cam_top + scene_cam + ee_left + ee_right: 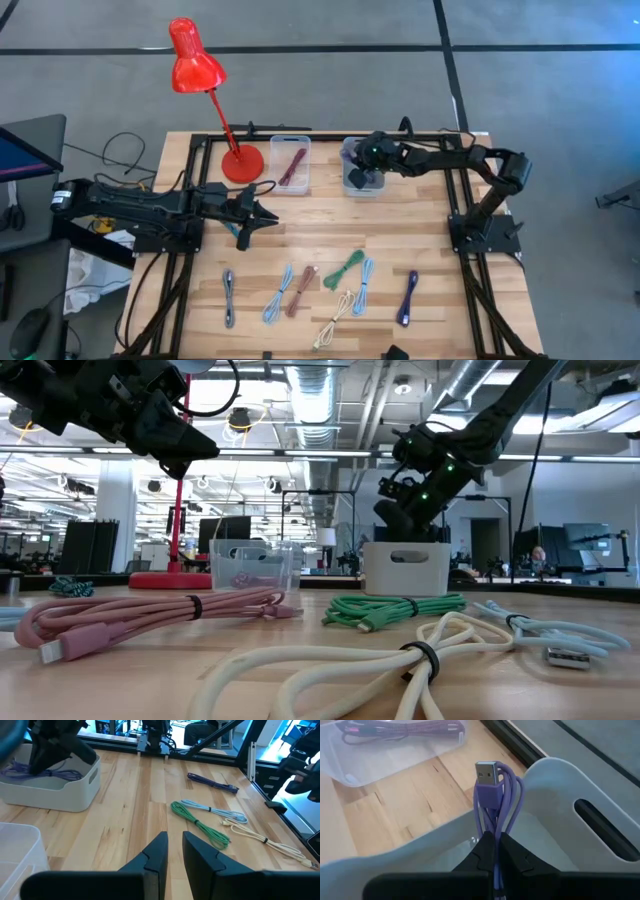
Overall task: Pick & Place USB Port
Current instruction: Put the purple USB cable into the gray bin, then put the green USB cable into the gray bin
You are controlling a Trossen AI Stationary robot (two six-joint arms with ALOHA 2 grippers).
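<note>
- High view: the right gripper (362, 178) hangs over the white bin (349, 150) at the table's far edge, beside the clear bin (291, 165) and the red lamp (196, 62). The left gripper (262, 218) waits above bare wood, left of centre. Loose cables lie along the near edge (a green cable (344, 269) among them).
- Low view: the right gripper (400, 515) sits just above the white bin's (405, 569) rim; pink, green and cream cables lie in front.
- Left wrist view: the left gripper's (173, 846) fingers stand slightly parted, holding nothing; the white bin (60, 790) already holds purple cable.
- Right wrist view: the right gripper (494, 845) is clenched on a folded purple USB cable (496, 800), plug upright, inside the white bin's (570, 790) wall.
</note>
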